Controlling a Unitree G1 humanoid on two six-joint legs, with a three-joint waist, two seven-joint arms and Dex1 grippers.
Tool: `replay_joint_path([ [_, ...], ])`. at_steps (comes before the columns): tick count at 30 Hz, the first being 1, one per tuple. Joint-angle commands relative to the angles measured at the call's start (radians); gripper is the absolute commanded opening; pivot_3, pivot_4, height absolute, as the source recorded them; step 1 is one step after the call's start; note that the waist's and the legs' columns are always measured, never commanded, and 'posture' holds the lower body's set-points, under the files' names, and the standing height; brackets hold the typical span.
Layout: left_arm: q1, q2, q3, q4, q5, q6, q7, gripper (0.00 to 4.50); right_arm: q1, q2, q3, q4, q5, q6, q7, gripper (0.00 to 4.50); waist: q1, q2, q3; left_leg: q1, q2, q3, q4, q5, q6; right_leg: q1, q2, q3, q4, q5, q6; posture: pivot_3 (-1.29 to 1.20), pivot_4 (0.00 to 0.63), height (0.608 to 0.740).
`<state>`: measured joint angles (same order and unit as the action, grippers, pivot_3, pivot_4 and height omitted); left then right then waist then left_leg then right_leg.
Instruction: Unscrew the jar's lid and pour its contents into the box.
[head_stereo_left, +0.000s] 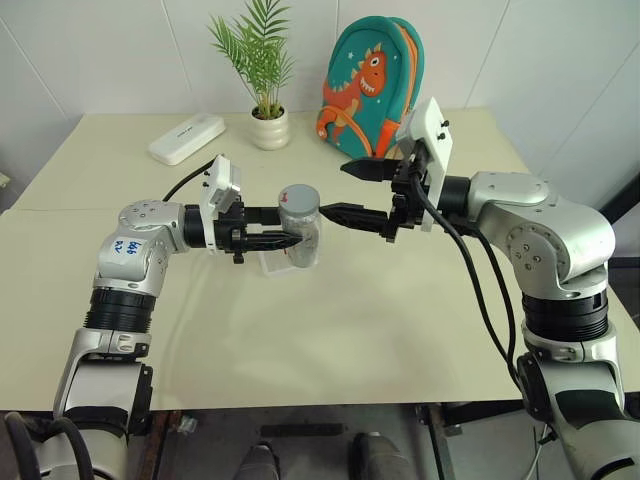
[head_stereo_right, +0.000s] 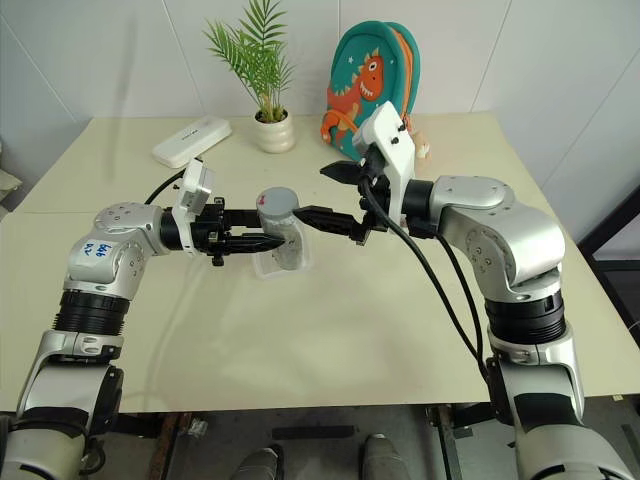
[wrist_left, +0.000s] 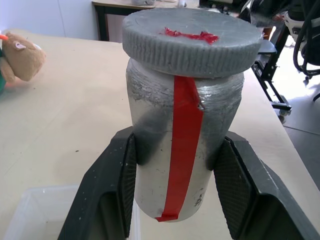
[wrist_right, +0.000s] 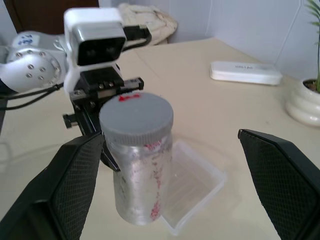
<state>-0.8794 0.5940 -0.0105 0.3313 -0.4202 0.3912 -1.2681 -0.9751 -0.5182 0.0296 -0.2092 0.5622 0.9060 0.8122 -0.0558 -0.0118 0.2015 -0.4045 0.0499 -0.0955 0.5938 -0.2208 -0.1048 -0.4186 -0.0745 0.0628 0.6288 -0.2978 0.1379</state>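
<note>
Left end effector (head_stereo_left: 283, 240) grips upright jar (head_stereo_left: 300, 225), lid (head_stereo_left: 299, 195) on

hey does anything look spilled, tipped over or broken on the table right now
Nothing stands out. The jar is upright in the left pincer, lid on, above the clear box. The right pincer is open beside the lid. No spill visible.

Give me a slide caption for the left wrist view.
Left gripper holds the jar upright, lid on, above the box.
</note>
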Motion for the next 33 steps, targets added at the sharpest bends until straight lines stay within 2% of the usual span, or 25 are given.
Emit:
replay_joint_path([
  [1,-0.023,0.004,0.012,-0.011,0.002,-0.016,-0.004,1.86,-0.045,0.029,-0.035,-0.02,0.026,-0.011,-0.034,4.5,-0.001,0.0,0.0,0.0,0.0,0.0,0.0,0.0,0.0,0.0,0.0,0.0,0.0,0.0,0.0,0.0,0.15,0.74],
  [11,-0.015,0.006,0.011,-0.037,-0.002,-0.007,-0.002,1.86,-0.095,0.195,0.036,0.077,-0.023,-0.081,-0.122,4.5,0.0,0.0,0.0,0.0,0.0,0.0,0.0,0.0,0.0,0.0,0.0,0.0,0.0,0.0,0.0,0.0,0.15,0.74],
  [23,-0.006,0.013,0.012,-0.051,-0.003,0.0,-0.003,1.86,-0.057,0.209,0.094,0.066,-0.027,-0.078,-0.081,4.5,-0.001,0.0,0.0,0.0,0.0,0.0,0.0,0.0,0.0,0.0,0.0,0.0,0.001,0.0,0.0,0.0,0.15,0.74],
  [33,-0.006,0.012,0.012,-0.052,-0.004,0.001,-0.001,1.86,-0.062,0.199,0.116,0.131,-0.091,-0.13,-0.073,4.5,0.0,0.0,0.0,0.0,0.0,0.0,0.0,0.0,0.0,0.0,0.0,0.0,0.001,0.0,0.0,0.0,0.15,0.74],
])
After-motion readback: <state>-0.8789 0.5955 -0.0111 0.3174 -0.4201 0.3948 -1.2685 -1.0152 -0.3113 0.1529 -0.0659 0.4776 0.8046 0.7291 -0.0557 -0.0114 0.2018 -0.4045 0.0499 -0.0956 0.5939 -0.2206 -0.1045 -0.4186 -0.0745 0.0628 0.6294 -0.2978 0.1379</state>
